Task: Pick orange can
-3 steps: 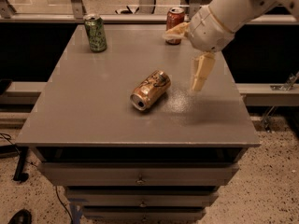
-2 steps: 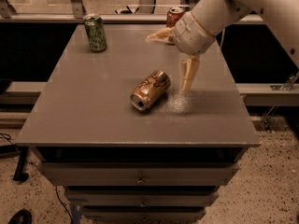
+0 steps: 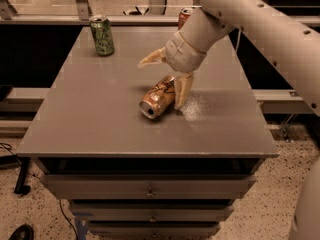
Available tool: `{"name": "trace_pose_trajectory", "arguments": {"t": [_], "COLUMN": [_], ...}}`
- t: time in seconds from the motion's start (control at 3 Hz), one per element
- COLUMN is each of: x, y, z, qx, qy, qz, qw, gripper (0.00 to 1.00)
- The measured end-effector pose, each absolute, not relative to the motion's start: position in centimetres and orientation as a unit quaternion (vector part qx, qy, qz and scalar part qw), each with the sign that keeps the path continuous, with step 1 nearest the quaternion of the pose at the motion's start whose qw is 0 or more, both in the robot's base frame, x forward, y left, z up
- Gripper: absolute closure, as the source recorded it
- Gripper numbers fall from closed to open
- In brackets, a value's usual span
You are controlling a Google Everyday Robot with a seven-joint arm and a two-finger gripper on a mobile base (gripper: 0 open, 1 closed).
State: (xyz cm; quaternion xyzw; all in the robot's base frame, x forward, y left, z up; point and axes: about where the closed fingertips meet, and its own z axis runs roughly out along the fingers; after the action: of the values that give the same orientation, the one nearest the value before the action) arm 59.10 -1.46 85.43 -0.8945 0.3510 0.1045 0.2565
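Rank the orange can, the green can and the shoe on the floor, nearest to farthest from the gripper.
1. Orange can: lying on its side mid-table, just below the open gripper, with one of the fingers at its right.
2. Green can: upright near the table's far left corner.
3. Shoe: on the floor, lower left.

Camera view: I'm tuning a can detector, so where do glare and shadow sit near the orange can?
Camera view: the orange can shows bright highlights on its shiny side; a pale speckled sheen lies on the table just right of it; the open hand hangs over the can, one finger down its right side.
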Motion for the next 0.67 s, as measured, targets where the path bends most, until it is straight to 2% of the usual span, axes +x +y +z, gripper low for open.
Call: {"name": "trace_pose_trajectory", "arguments": {"t": [0.67], "x": [59.75], "y": [-0.46], "z": [84.95], "qx": [-0.912], "qy": [0.342], "qz": [0.077], "qw": [0.211], "gripper": [0.62]}}
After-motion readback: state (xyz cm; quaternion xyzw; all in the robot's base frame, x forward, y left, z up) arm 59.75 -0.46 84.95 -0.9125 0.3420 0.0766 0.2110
